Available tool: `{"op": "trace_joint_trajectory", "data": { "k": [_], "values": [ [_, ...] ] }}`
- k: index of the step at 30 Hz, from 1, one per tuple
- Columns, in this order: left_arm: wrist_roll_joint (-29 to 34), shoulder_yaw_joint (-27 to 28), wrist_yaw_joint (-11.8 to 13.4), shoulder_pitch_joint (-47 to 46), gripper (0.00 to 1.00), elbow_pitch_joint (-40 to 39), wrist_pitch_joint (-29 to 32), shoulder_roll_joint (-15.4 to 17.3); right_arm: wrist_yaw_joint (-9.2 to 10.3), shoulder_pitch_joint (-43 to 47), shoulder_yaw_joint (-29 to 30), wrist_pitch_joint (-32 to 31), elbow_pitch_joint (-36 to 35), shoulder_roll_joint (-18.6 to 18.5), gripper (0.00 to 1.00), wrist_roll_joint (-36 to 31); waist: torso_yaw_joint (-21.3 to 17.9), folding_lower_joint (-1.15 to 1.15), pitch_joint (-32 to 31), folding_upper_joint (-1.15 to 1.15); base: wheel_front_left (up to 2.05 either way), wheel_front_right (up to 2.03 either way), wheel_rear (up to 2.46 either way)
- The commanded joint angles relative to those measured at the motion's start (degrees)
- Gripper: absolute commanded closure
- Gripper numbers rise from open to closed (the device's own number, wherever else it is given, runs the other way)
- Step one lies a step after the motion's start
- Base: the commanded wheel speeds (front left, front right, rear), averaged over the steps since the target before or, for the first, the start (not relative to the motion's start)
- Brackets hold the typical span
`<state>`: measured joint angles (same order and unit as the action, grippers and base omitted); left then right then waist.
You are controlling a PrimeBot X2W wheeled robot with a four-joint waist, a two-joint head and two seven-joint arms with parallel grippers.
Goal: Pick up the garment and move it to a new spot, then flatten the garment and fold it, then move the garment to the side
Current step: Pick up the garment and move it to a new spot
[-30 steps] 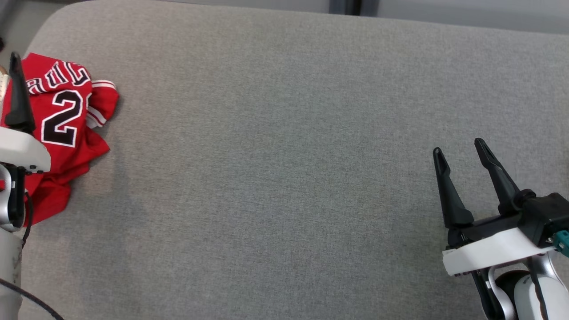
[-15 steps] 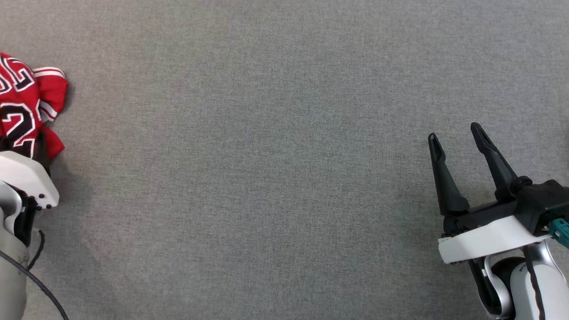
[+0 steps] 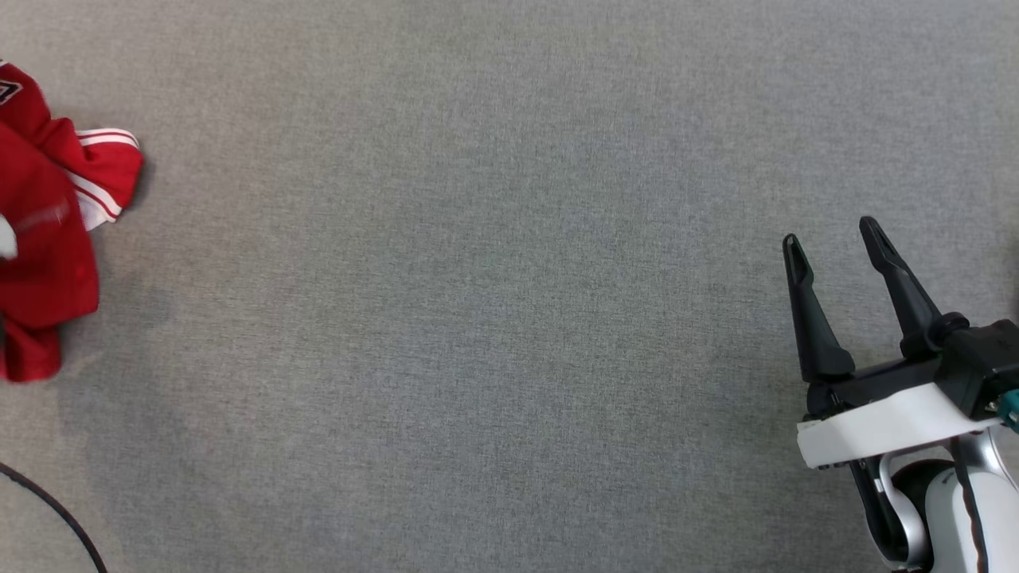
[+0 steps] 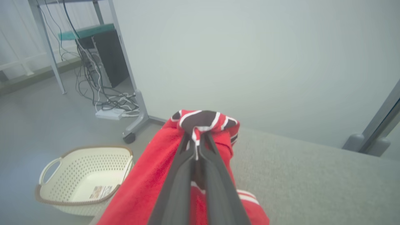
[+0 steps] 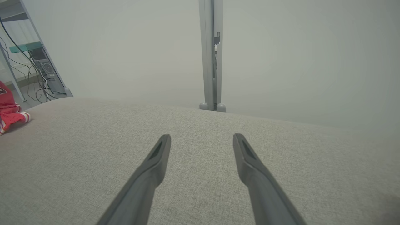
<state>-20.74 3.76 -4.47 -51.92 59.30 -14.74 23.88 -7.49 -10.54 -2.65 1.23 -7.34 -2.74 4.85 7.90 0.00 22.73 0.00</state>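
Your left gripper (image 4: 196,137) is closed tight, its two dark fingers pressed together in the lower middle of the left wrist view, with a bunched fold of the garment (image 4: 147,175) pinched at their tips. The fold shows dark lettering outlined in white above the fingertips, and the red cloth drapes down both sides of the fingers toward the bottom of that frame, with a strip of red-white trim at the lower right. In the head view you will find the garment (image 3: 44,239) at the far left edge, crumpled, cut off by the frame, with a striped sleeve end poking out to the right; part of it is blurred, and you cannot tell how much of it is off the grey fabric surface (image 3: 478,318). The right wrist view has a small piece of the same red cloth at its left edge, on or just above the surface. Your right gripper (image 3: 829,231) sits at the lower right of the head view, fingers spread wide and pointing up the frame, holding nothing, well apart from the garment, with bare grey fabric between its tips. A cream perforated basket (image 4: 72,175) stands on the floor at the lower left of the left wrist view, just beside the hanging cloth. A thin dark cable (image 3: 56,509) curves across the head view's lower left corner.
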Motion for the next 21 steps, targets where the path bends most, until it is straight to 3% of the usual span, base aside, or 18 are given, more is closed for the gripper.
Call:
{"op": "trace_joint_trajectory", "data": {
  "k": [1,6,10,16,21],
  "values": [
    [0.0,0.7,0.2,-0.5,1.00,-2.1,-0.4,0.3,-0.02,0.6,0.1,0.4,0.0,-0.3,0.00,0.2,0.1,0.00,-0.9,0.00,0.00,0.00,0.00],
    [1.1,3.3,0.2,5.0,1.00,-20.2,-0.3,-3.3,-0.02,1.6,0.5,0.9,0.4,-0.3,0.00,1.4,-0.4,0.00,-3.5,0.00,0.00,0.00,0.00],
    [2.7,1.6,-0.3,11.1,1.00,-34.0,-0.4,-7.9,-0.02,2.4,1.3,1.3,0.4,-0.3,0.00,1.9,-1.2,0.00,-5.1,0.00,0.00,0.00,0.00],
    [1.6,-5.0,-1.1,20.0,1.00,-49.4,2.2,-15.5,-0.02,3.5,2.3,1.9,0.6,-0.3,0.00,3.1,-3.4,0.00,-6.1,0.00,0.00,0.00,0.00],
    [2.0,-14.5,-1.9,26.3,1.00,-58.9,7.0,-18.7,-0.02,3.8,2.4,2.7,1.4,-0.3,0.00,4.2,-6.2,0.00,-6.1,0.00,0.00,0.00,0.00]
  ]
}}
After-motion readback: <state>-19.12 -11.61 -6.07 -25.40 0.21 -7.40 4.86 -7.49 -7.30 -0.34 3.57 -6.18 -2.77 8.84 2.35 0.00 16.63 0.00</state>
